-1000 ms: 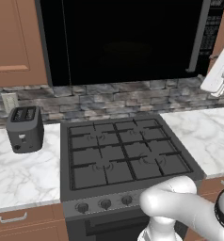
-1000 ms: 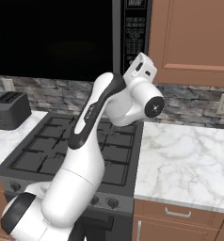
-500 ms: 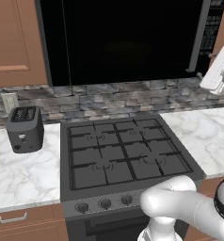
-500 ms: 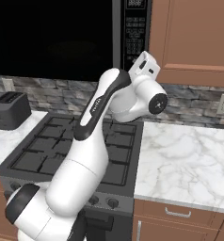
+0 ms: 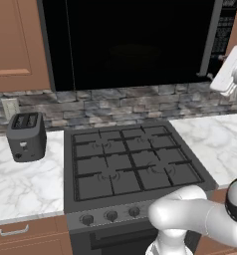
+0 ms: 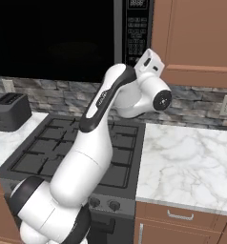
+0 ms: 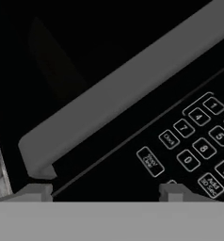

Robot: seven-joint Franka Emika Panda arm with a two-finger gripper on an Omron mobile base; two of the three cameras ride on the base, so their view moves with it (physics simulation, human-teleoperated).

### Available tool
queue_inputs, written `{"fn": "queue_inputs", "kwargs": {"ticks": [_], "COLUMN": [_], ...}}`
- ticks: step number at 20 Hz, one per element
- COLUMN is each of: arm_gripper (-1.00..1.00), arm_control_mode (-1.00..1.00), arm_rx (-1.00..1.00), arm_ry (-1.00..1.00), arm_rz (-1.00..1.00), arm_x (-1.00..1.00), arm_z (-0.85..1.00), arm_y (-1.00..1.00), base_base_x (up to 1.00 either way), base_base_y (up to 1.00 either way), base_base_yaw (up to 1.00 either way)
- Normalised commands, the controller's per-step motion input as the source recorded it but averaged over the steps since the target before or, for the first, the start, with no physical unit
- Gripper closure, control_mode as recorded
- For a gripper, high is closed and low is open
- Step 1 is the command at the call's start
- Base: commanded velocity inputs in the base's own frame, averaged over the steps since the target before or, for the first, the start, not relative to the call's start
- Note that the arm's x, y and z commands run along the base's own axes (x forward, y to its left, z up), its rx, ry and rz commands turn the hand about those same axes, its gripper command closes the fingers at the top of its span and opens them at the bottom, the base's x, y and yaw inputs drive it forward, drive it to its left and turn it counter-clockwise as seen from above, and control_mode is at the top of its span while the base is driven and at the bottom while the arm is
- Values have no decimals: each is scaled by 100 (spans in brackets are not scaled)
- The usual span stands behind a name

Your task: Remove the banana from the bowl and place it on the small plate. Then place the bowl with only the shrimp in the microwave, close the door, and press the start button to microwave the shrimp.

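Note:
The black microwave point(image 5: 135, 45) hangs above the stove with its wide door point(image 5: 130, 55) shut, so the cavity is hidden. My gripper point(image 5: 215, 67) is raised at the microwave's right end, level with the lower end of the grey bar handle point(image 5: 210, 40) and the keypad strip point(image 5: 229, 27). In the hand view the gripper point(image 7: 104, 190) faces the handle point(image 7: 123, 103) and the keypad point(image 7: 198, 141) close up, its fingertips point(image 7: 36, 190) wide apart with nothing between them. The banana, bowl, shrimp and small plate are out of view.
A black gas stove point(image 5: 130, 164) lies under the microwave. A dark toaster point(image 5: 25, 135) stands on the left marble counter point(image 5: 21, 184). The right marble counter point(image 6: 191, 152) runs below brown wooden cabinets point(image 6: 201, 38). My white arm point(image 6: 101, 124) arches over the stove.
The hand has crept slightly upward and closer to the microwave's keypad side, with the elbow rising. The door stays shut.

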Motion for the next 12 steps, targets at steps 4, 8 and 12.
{"fn": "queue_inputs", "kwargs": {"ticks": [4, 8, 12], "arm_gripper": [-100, -100, -100], "arm_control_mode": [-100, -100, -100], "arm_rx": [0, 0, 0], "arm_ry": [0, 0, 0], "arm_rz": [0, 0, 0], "arm_x": [16, 20, 19], "arm_z": [0, 0, -1], "arm_y": [-12, -9, -4], "base_base_x": [0, 0, 0], "base_base_y": [0, 0, 0], "base_base_yaw": [0, 0, 0]}}
